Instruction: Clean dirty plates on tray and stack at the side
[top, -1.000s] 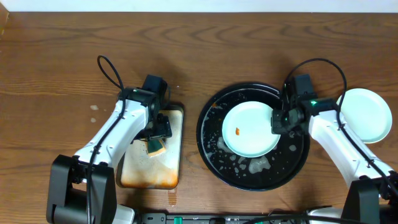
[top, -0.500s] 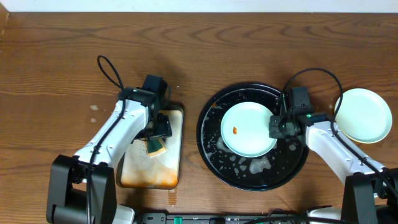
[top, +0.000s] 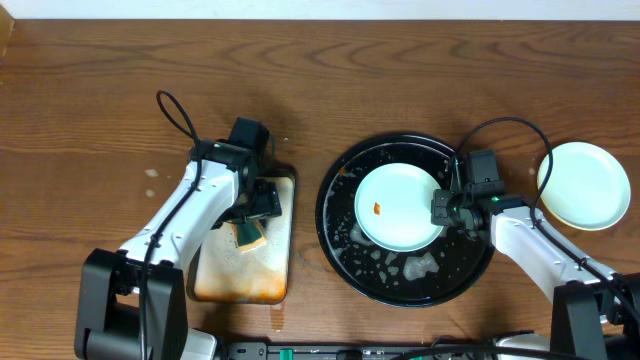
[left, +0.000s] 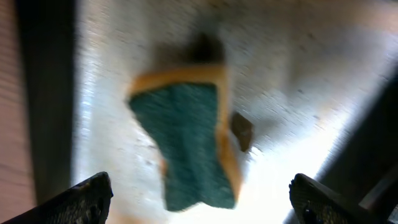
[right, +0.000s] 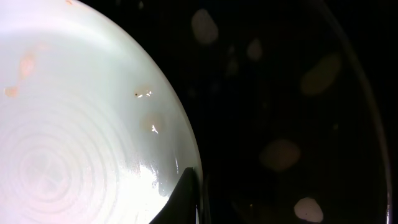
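- The right end effector (top: 445, 208) has slid nearer the robot along the right rim of the pale plate (top: 400, 215) over the last second. The plate has edged slightly left inside the black tray (top: 470, 262), where it lies now.
- The other plate (top: 585, 185) sits on the bench (top: 80, 120) well right of the tray. Whether more than 1 is stacked there cannot be told.
- The left arm has moved slightly right. Its end effector (top: 258, 205) hangs with fingers wide apart over the sponge (left: 186, 143) on the small stained metal tray (top: 250, 275).
- Judged from this, the plate is being steadied for wiping, since the orange smear (top: 377, 208) is uncleaned and the sponge is not yet picked up.
- The right wrist view shows 1 dark fingertip (right: 186, 199) right at the plate's edge and faint smears (right: 26, 65) that the overhead misses. The fingers are together, but whether the rim is pinched between them cannot be told.
- The left wrist view shows the sponge's green face up, lying free between the spread fingertips.
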